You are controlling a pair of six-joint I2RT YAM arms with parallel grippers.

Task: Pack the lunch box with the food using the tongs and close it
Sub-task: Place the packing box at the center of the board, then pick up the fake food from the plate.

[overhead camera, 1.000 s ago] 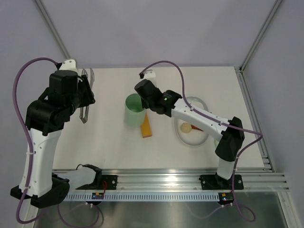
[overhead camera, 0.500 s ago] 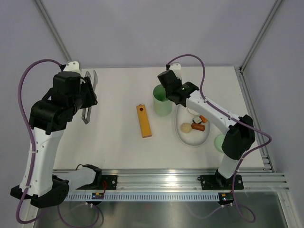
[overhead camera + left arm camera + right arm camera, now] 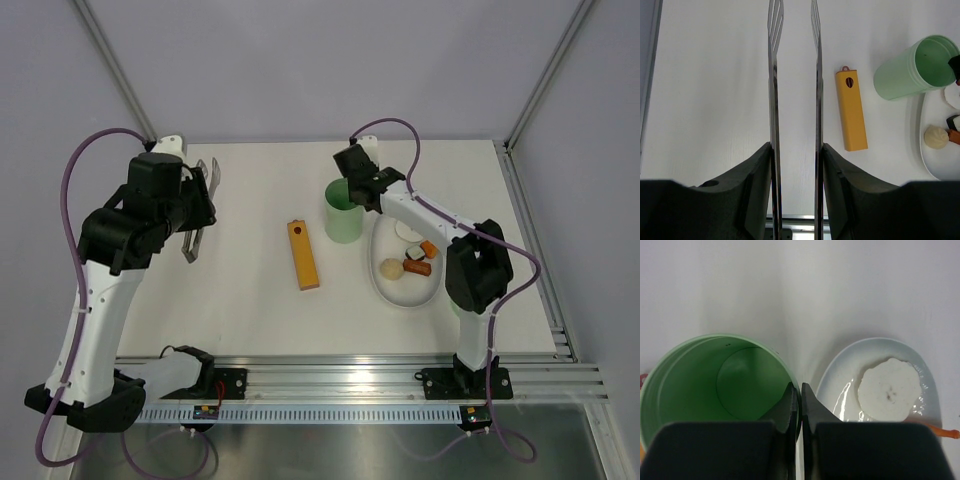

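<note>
Progress: early. Nothing is packed, the box stands open, and closing is a long way off. All of the loading is left to do.

Plate (image 3: 378,285): white oval, right of centre on the table. It carries all the food that can be seen.
- rice ball (image 3: 392,268) at the near side
- brown sausage (image 3: 419,268) just beside it
- dark-and-white cube (image 3: 414,254) and orange piece (image 3: 430,248) behind those
- flat white disc (image 3: 888,390) at the far end, nearest the box

Lunch box (image 3: 700,380): mint green, upright, just beside the plate's far left end. Its inside is bare down to the floor. The lid cannot be made out in any view.

Right gripper (image 3: 799,387): jaws closed on the lunch box wall, one finger inside the rim and one outside. It looks to be steadying the box.

Orange block (image 3: 852,112): lies flat on the table, left of the box and apart from it. It is no part of the job.

Tongs (image 3: 773,100): held in the left gripper (image 3: 795,150), well to the left of the plate. The fingers are partly closed against both arms. The arms stand parted and the tips are empty, above bare table.

Judgement: the next step is to carry the tongs across to the plate for a first piece.
</note>
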